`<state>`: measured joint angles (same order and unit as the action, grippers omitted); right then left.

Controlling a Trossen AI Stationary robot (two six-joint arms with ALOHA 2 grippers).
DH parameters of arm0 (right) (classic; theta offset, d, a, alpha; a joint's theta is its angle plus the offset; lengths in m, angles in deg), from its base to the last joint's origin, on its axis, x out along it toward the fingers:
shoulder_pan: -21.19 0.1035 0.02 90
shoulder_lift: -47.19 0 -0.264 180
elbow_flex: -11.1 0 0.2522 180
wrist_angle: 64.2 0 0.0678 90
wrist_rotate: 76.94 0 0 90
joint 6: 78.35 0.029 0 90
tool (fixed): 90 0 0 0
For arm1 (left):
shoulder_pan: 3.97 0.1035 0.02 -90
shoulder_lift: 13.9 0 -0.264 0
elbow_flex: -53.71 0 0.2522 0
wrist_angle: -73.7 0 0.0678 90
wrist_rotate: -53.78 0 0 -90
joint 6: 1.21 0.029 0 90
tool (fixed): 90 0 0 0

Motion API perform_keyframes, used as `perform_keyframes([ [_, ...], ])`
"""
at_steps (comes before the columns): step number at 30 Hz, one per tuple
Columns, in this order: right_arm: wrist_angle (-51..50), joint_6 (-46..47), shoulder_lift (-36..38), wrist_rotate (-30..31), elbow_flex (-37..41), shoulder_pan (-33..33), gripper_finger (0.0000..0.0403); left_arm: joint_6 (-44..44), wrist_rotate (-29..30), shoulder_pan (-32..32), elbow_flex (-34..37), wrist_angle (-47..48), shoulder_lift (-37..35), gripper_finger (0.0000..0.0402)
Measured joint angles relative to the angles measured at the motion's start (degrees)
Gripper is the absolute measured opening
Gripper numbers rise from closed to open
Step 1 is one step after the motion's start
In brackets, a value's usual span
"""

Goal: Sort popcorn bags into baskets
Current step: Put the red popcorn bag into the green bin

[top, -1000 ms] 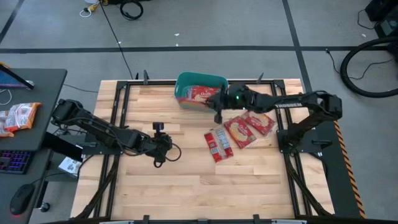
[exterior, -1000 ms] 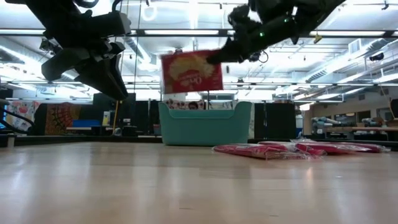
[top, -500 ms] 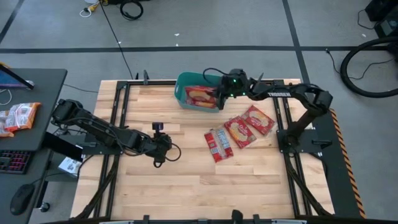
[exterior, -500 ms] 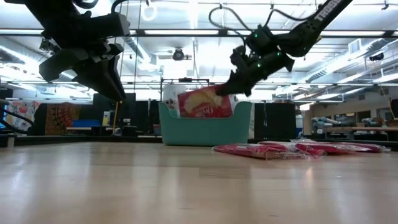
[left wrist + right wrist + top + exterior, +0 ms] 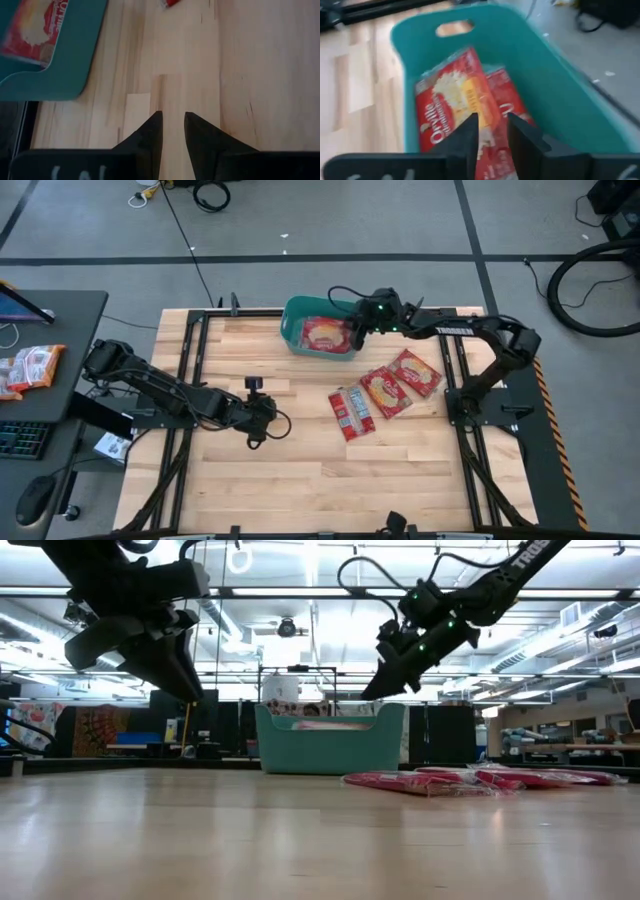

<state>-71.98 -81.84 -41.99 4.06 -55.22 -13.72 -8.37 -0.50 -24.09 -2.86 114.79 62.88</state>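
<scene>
The teal basket (image 5: 292, 315) (image 5: 330, 745) stands at the table's far edge. A squarish red popcorn bag (image 5: 325, 335) (image 5: 450, 110) lies flat inside it, partly over another red bag (image 5: 507, 97). My right gripper (image 5: 352, 335) (image 5: 372, 692) (image 5: 492, 125) hangs above the basket's right end, narrowly open and holding nothing. Two squarish bags (image 5: 384, 392) (image 5: 418, 373) and one narrow bag (image 5: 351, 412) lie flat on the wood right of centre. My left gripper (image 5: 256, 438) (image 5: 173, 122) hovers over the table's middle, its fingers a narrow gap apart, empty.
Bare wood takes up the near half of the table and the stretch between the left gripper and the basket (image 5: 65, 65). A dark desk left of the table holds orange-edged packets (image 5: 30, 367) and a keyboard. In the low view the loose bags (image 5: 420, 782) lie low, right of the basket.
My right gripper carried a squarish popcorn bag from right of the basket toward the far edge and down over the basket, then let go. The bag hung upright from the fingers a second ago and tipped into the basket half a second ago. It now lies flat inside.
</scene>
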Motion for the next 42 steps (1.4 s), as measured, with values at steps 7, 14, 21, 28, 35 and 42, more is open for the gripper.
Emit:
perform_keyframes([
  [7,-4.7,-2.1,5.2,8.4,0.0,2.5,0.0145,0.1,0.0,0.1,0.0,-1.4,0.0,0.0084],
  [14,-14.0,-4.2,7.5,12.8,0.0,11.4,0.0149,4.1,0.1,0.1,0.0,-5.7,0.0,0.0084],
  [21,-17.8,-4.3,7.5,19.8,0.0,21.3,0.0149,10.4,0.1,1.3,0.0,-11.5,0.1,0.0089],
  [28,-24.7,0.8,5.6,19.9,0.4,28.2,0.0149,11.3,0.0,3.4,0.0,-13.3,0.1,0.0123],
  [35,-29.7,5.9,-2.0,19.4,1.7,32.7,0.0149,11.3,-3.1,4.6,0.0,-14.6,0.3,0.0135],
  [42,-26.4,7.0,-8.3,20.1,1.6,35.2,0.0148,10.9,-3.8,4.0,0.0,-14.0,1.4,0.0135],
])
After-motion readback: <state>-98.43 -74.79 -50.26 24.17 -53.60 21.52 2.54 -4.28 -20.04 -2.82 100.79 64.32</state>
